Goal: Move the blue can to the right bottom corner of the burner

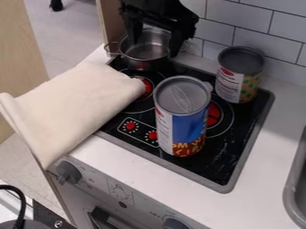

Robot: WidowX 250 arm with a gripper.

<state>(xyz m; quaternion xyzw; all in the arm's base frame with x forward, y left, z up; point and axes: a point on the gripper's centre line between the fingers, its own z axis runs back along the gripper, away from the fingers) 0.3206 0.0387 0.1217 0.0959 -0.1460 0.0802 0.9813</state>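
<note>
So the jaws of the black two-finger gripper [154, 48] are spread wide, gripping nothing that I can see; it hangs at the top of the view, pointing down over the back-left part of the stove, and the small silver metal pot [145, 51] shows between its two fingers; can't tell whether either finger actually touches the pot. The pot sits upright at the back-left of the black glass burner top [230, 154] with its grey rim, one loop handle out to the left.

The tall blue can [190, 127], a cylinder with a grey metal lid and a red-brown band at the bottom, is well apart from the gripper; it stands upright toward the front of the burner top, just beside the little panel of red dial markings [130, 125] and left of the right bottom corner; from this angle it covers part of the right-hand red and white burner ring [213, 115].

Behind it, at the back right, there's a shorter can with a green and yellow label [250, 87], also upright; on the left a cream folded cloth [78, 105] lies over the stove's edge and droops past the white counter [119, 163]; below that is the grey oven front with its round knobs [69, 172], and a grey sink [291, 192] sits at the right edge.
</note>
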